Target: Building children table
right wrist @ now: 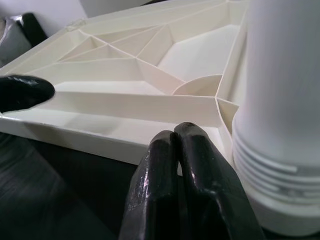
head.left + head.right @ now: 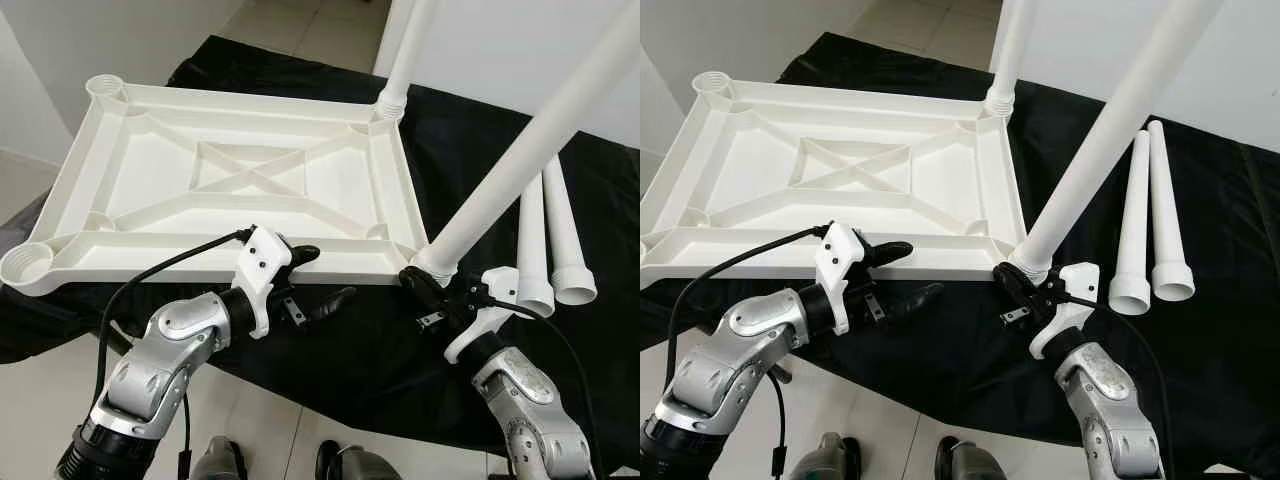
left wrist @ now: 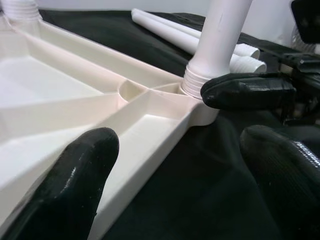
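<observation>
A white plastic table top [image 2: 250, 100] lies upside down on a black cloth [image 2: 380, 350]. One white leg [image 2: 530, 150] stands in its near right corner socket, and a second leg [image 2: 410, 50] stands in the far right socket. My left gripper [image 2: 328, 275] is open at the near rim, one finger [image 3: 75, 175] over the edge and the other over the cloth. My right gripper [image 2: 415, 282] is shut with nothing in it, its fingers [image 1: 180, 165] pressed together beside the ribbed base of the near right leg [image 1: 280, 100].
Two loose white legs [image 2: 550, 250] lie side by side on the cloth at the right. The sockets at the near left corner [image 2: 27, 265] and far left corner [image 2: 104, 87] stand open. Pale floor tiles [image 2: 290, 25] lie beyond the cloth, and my feet [image 2: 225, 460] show below.
</observation>
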Controlling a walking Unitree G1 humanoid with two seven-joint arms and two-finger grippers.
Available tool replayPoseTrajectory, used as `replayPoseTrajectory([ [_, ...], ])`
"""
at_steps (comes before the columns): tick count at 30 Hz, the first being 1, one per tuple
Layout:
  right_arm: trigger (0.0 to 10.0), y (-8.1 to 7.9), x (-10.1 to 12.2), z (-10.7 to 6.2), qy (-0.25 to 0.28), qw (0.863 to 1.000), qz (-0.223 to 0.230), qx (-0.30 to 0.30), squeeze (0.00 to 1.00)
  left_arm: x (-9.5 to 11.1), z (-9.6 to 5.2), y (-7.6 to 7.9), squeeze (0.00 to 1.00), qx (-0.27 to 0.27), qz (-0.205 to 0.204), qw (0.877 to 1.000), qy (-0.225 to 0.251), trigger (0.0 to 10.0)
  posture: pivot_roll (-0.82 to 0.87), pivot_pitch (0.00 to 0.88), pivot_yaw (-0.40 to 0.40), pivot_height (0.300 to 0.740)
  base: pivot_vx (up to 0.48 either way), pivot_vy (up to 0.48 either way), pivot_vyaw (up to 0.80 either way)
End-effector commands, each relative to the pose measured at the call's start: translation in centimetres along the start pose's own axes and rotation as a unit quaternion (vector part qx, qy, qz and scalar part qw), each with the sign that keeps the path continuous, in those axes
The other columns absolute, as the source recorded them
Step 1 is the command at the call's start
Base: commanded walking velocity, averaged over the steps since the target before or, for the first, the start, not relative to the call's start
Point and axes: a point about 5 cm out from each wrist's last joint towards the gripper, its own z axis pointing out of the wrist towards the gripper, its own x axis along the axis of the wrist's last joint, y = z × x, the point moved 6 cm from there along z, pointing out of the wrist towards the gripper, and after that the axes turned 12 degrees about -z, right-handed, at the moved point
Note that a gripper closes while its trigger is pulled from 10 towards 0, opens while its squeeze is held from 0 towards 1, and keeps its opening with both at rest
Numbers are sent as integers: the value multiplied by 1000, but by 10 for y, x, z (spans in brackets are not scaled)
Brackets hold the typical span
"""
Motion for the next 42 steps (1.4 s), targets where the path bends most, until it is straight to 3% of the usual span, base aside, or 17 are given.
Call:
replayPoseTrajectory([
  [1, 10000, 6, -4, -2, -6, 1000, 6, 14, 0, -5, 2, 7, 0, -4, 15, 1000, -9, 10000, 144, 200, -105, 740, 0, 0, 0],
  [12, 10000, 19, -3, 6, -9, 997, -27, 69, 0, -11, 8, 15, 0, 2, 44, 999, -16, 10000, 154, 210, -109, 740, 0, 0, 0],
  [15, 10000, 33, -5, 10, -12, 996, -43, 75, 0, -12, 11, 18, 0, 6, 44, 999, -16, 10000, 161, 216, -107, 740, 0, 0, 0],
  [16, 10000, 45, -7, 15, -16, 995, -55, 76, 0, -11, 12, 20, 0, 10, 44, 999, -14, 10000, 162, 216, -106, 740, 0, 0, 0],
  [20, 10000, 50, -8, 19, -18, 995, -59, 77, 0, -10, 14, 19, 0, 17, 51, 999, -11, 10000, 163, 214, -105, 740, 0, 0, 0],
  [24, 10000, 63, -6, 28, -14, 996, -70, 62, 0, -12, 16, 14, 0, 29, 58, 998, -14, 10000, 157, 213, -103, 740, 0, 0, 0],
  [26, 10000, 78, 0, 34, -2, 996, -82, 25, 0, -13, 17, 8, 0, 41, 65, 997, -17, 10000, 151, 209, -102, 740, 0, 0, 0],
  [29, 10000, 88, 5, 36, 11, 996, -88, -8, 0, -14, 18, 2, 0, 58, 71, 996, -21, 10000, 146, 206, -99, 740, 0, 0, 0],
  [35, 10000, 91, 11, 33, 42, 994, -77, -63, 0, -24, 22, -19, 0, 100, 88, 990, -43, 10000, 131, 199, -90, 740, 0, 0, 0],
  [39, 10000, 90, 12, 31, 50, 993, -74, -77, 0, -27, 23, -22, 0, 103, 85, 990, -45, 10000, 119, 195, -84, 740, 0, 0, 0],
  [41, 10000, 73, 14, 23, 69, 993, -53, -84, 0, -27, 29, -33, 0, 112, 82, 989, -43, 10000, 95, 193, -73, 740, 0, 0, 0],
  [42, 10000, 73, 14, 23, 69, 993, -53, -84, 0, -27, 29, -33, 0, 112, 82, 989, -43, 10000, 95, 193, -73, 740, 0, 0, 0],
])
